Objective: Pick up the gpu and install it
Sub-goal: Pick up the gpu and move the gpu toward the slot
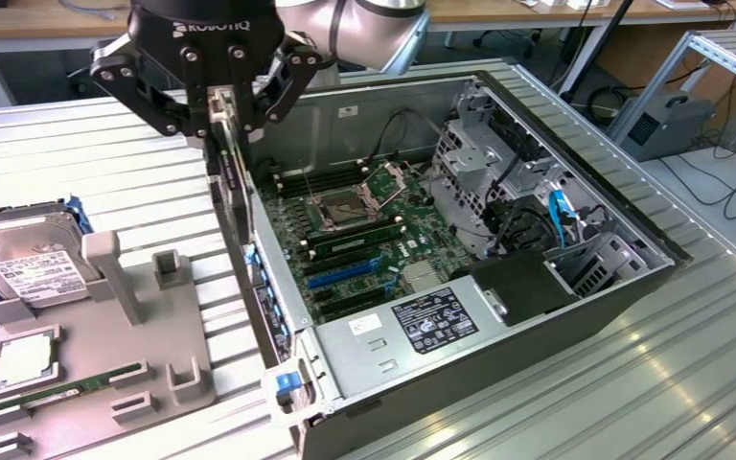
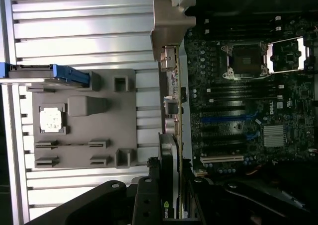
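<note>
Above the ribbed metal bench [image 1: 112, 144], the black claw [image 1: 223, 117] pinched the thin dark silver-bracketed gpu [image 1: 231, 192] upright (edge-first for slotting, I'd guess).

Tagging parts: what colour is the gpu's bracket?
Pale silver; the gpu bracket shows best in the wrist view.

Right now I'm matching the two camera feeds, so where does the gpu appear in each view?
Exterior view: the gpu hangs edge-on in the gripper, above the open case's rim on the exterior view's left.
Wrist view: the gpu runs edge-on between the grey parts holder and the motherboard.
Shared landmark: the CPU socket.
</note>
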Motion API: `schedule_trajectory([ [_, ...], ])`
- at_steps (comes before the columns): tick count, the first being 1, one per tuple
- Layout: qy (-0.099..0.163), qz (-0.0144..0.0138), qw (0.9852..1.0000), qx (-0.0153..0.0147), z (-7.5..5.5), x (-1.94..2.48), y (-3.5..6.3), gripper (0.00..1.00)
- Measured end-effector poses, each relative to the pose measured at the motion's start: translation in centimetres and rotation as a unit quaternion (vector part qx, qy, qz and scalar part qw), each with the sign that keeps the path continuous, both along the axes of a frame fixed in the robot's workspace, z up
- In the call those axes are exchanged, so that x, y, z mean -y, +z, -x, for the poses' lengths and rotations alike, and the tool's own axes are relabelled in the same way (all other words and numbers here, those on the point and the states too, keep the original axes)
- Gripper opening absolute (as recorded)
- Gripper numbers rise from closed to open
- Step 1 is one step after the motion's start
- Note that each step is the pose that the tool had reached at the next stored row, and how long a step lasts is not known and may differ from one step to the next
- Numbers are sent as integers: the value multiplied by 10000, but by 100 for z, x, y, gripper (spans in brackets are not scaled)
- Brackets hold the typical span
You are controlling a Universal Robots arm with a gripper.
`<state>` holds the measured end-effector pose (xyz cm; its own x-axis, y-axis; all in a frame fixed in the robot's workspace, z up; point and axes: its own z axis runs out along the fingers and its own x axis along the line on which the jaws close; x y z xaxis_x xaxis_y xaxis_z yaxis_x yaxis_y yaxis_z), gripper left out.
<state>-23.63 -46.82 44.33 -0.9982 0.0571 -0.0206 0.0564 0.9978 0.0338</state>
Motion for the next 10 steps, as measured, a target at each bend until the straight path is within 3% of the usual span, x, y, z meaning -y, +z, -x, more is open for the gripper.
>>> schedule_trajectory([
  [10, 0, 0, 10000, 0, -332, 0, 0, 27],
])
